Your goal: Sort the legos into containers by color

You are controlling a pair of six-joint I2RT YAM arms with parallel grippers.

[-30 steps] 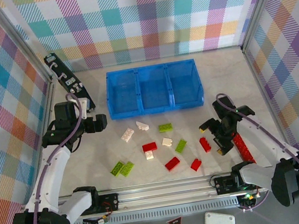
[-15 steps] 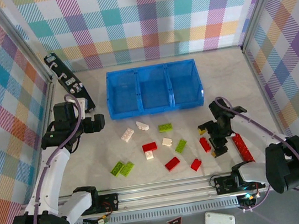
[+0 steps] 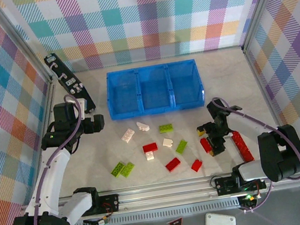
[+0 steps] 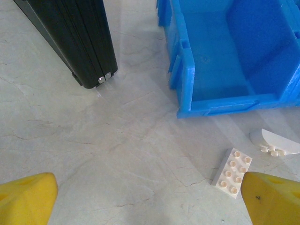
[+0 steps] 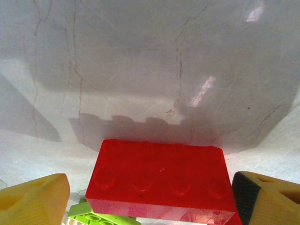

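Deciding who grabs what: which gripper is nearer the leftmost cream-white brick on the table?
Left. The left gripper sits just left of the cream-white brick, jaws open; the right gripper is far to its right, jaws either side of a red brick.

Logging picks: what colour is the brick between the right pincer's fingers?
Red brick; right wrist view shows it best.

You're looking at a robotics lab test cell: bright checked panels (image 3: pixel 142 18) wall in a pale marble-look surface (image 3: pixel 105 152) on three sides, metal posts (image 3: pixel 19 41) stand at the corners, and an aluminium rail (image 3: pixel 166 191) runs along the near edge.
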